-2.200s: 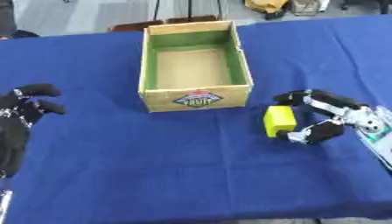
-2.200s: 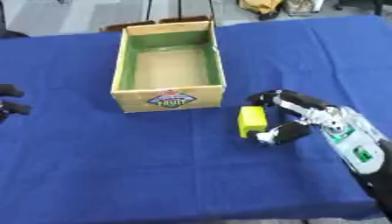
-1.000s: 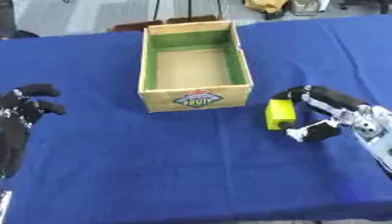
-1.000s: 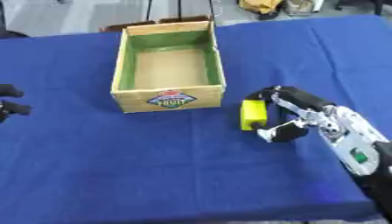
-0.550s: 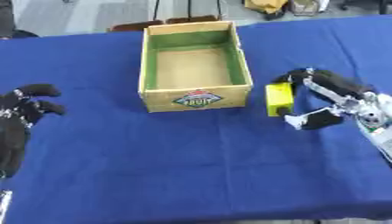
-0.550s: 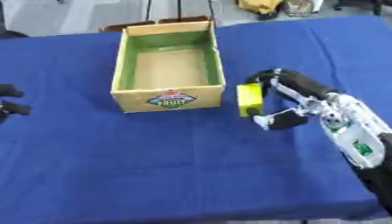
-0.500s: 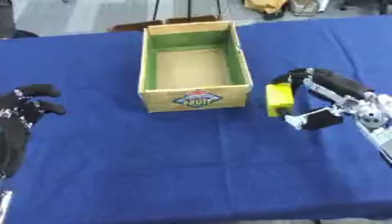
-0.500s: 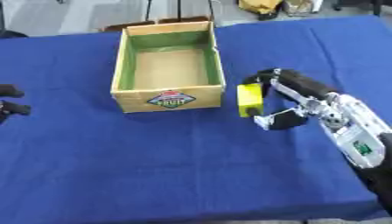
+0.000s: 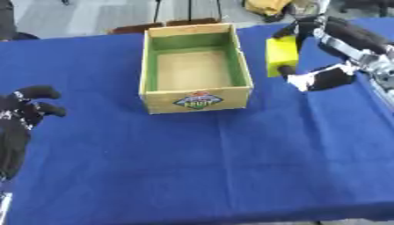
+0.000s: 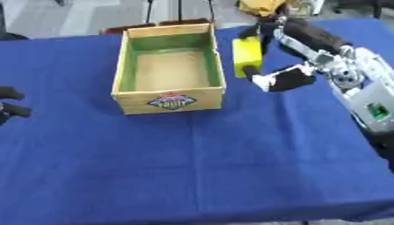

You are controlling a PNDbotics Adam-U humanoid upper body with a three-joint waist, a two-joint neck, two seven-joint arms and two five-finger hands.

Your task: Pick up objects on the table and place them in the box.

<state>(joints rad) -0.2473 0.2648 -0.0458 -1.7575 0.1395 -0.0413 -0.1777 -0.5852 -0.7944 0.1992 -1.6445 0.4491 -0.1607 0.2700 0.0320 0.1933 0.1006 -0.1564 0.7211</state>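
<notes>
Right robot hand (image 10: pixel 286 66) pinches a yellow block (image 10: pixel 247 51) just beside the right wall of the open wooden box (image 10: pixel 169 99). Blue-covered counter (image 10: pixel 231 162) below. Left robot hand (image 10: pixel 9 105) shows partly at the left edge.

Wooden box (image 9: pixel 195 99), matt blue cloth (image 9: pixel 231 167)

Evenly and brightly lit from above, without glare. Only a faint, soft shadow on the blue tablecloth (image 9: pixel 192 154) beside the wooden box (image 9: pixel 196 99). Soft all over, edges smeared, right hand (image 10: pixel 289 52) blurred most.
</notes>
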